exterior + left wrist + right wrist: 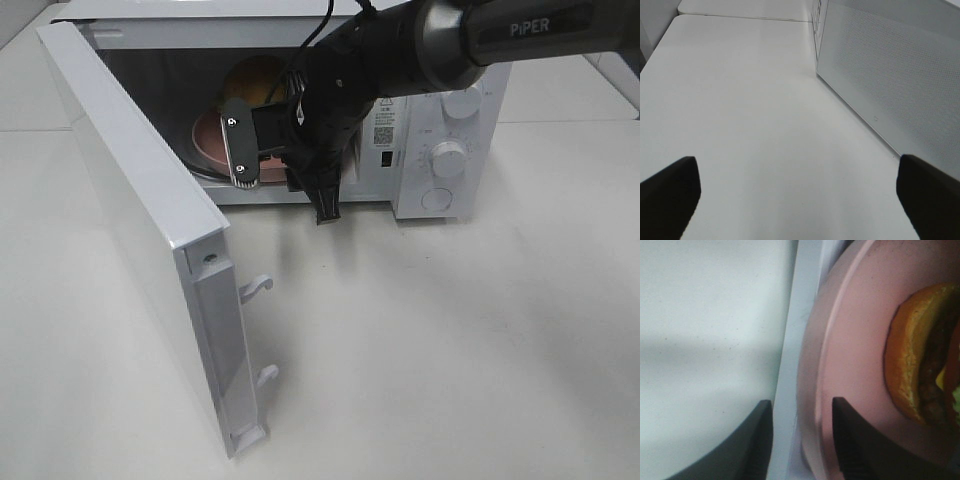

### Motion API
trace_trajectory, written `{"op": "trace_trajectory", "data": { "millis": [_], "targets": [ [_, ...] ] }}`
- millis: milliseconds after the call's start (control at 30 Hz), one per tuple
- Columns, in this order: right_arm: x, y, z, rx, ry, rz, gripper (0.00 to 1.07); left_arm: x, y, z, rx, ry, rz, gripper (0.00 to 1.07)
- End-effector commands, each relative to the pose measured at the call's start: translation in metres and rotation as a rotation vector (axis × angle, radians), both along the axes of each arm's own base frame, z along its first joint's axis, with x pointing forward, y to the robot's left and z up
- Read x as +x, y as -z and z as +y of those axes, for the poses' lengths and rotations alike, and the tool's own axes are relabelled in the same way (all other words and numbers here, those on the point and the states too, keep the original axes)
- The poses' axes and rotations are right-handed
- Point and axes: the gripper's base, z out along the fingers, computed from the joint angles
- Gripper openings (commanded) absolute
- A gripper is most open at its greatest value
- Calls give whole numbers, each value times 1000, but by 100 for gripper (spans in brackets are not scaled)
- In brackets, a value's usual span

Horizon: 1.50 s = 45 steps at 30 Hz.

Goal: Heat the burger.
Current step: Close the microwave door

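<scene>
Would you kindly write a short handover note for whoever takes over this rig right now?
Left gripper: open, empty, over the table beside the door.
Right gripper: open, jaws astride the pink plate rim at the microwave mouth.
Burger: on that plate, inside the microwave.
Done: burger loaded.
To do: pull the right arm out, shut the open door, set the dials.

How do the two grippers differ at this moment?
The left gripper hangs over the table beside the microwave door; the right gripper is at the microwave opening. The left's jaws stand wider than the right's, which straddle the rim of the pink plate. Both are open, holding nothing.
</scene>
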Motion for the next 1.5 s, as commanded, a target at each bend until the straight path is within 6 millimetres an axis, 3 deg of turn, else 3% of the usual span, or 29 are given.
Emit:
{"op": "trace_trajectory", "data": {
  "millis": [33, 233, 333, 600, 1000, 1267, 1500],
  "targets": [
    [-5, -6, -1, 8, 3, -1, 42, -2, -1, 0, -11, 4, -29, 100],
    [-10, -16, -4, 51, 18, -19, 51, -2, -1, 0, -11, 4, -29, 100],
    [-14, -20, -7, 77, 42, -14, 63, -2, -1, 0, -11, 4, -29, 100],
    [-27, -26, -15, 112, 62, -8, 81, -2, -1, 0, -11, 4, -29, 100],
    [-60, -27, -38, 131, 75, 25, 80, -2, -1, 0, -11, 4, -29, 100],
    [-84, -44, -55, 187, 110, 23, 80, -2, -1, 0, -11, 4, -29, 100],
    [-113, -60, -77, 298, 239, 67, 80, -2, -1, 0, -11, 4, -29, 100]
  ]
}}
